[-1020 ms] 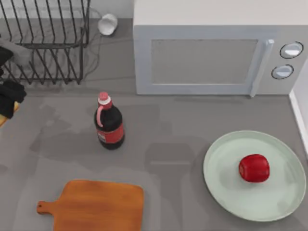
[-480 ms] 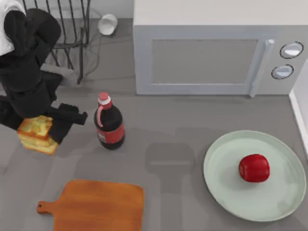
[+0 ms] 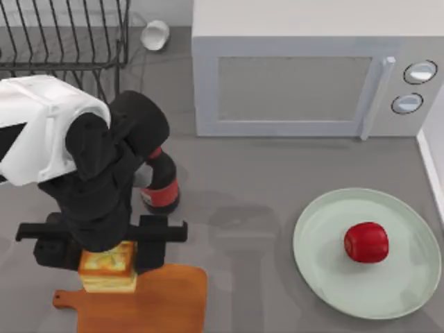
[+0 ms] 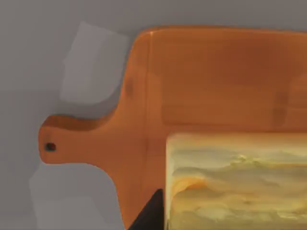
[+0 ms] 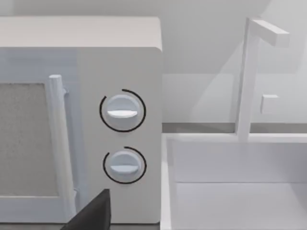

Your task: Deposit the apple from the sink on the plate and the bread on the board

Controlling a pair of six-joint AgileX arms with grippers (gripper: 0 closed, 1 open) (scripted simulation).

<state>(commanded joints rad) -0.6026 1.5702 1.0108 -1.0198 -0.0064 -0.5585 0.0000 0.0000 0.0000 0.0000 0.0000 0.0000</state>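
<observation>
My left end effector [image 3: 107,267] grips the bread [image 3: 107,270] between its fingers, holding it over the handle end of the board [image 3: 163,302], at the bench's [image 3: 250,208] front left. A cola bottle [image 3: 161,187] stands just behind the arm. The apple [image 3: 365,242] sits on the plate [image 3: 326,270] at the right. In the right wrist view, a microwave [image 5: 81,120] stands beside the sink [image 5: 240,191]; I cannot tell the right end effector's state.
</observation>
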